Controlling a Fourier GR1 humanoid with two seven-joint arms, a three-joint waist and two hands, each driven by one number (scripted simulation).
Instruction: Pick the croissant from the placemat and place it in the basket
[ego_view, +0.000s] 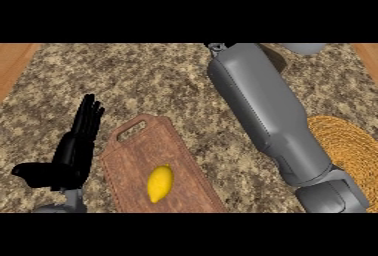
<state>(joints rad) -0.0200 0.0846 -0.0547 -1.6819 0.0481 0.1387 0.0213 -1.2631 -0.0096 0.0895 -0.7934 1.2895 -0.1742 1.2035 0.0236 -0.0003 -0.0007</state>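
No croissant shows in the head view. A woven tan round placemat (347, 142) lies at the right edge, partly covered by my right forearm (266, 110). That forearm stretches up to the far edge of the counter, and the right hand is out of sight past the picture's top. Beside the forearm a dark rounded shape (280, 59) peeks out; I cannot tell what it is. My left hand (74, 150) rests at the lower left, fingers straight and pointing up, holding nothing.
A wooden cutting board (144, 145) with a handle hole lies in the lower middle, and a yellow lemon (160, 183) sits on it. A grey object (303, 48) shows at the top right. Wooden strips border the speckled counter (148, 75) on both sides.
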